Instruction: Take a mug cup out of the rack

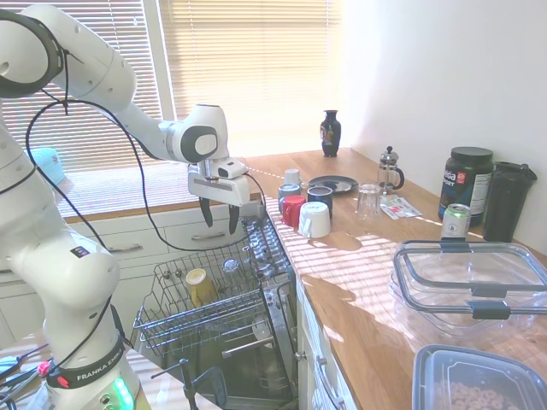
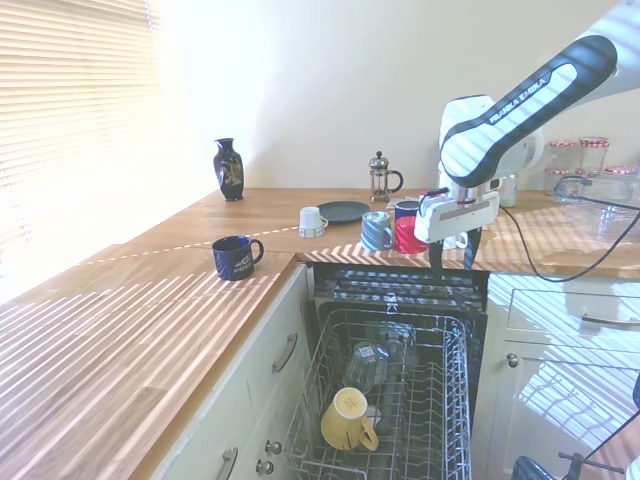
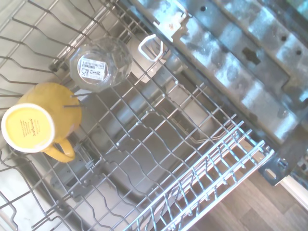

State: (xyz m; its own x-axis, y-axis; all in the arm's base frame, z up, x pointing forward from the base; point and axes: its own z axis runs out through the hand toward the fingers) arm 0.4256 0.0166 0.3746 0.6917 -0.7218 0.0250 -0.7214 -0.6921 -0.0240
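Observation:
The mustard-yellow mug cup (image 1: 199, 286) (image 2: 347, 418) lies upside down and tilted in the grey wire rack (image 1: 175, 329) (image 2: 452, 400), which is pulled out of the dishwasher below the counter. In the wrist view the mug cup (image 3: 41, 122) shows its base, with its handle beside it. My gripper (image 1: 220, 219) (image 2: 451, 258) hangs open and empty above the rack's inner end, well above the mug cup and apart from it. A clear glass (image 2: 368, 365) (image 3: 99, 65) stands upside down in the rack next to the mug cup.
On the wooden counter near the gripper stand red, white and blue cups (image 1: 303, 212). A navy mug (image 2: 236, 257) sits on the other counter. Further off are a French press (image 1: 389, 169), a vase (image 1: 331, 133), a can (image 1: 455, 220) and clear containers (image 1: 470, 286).

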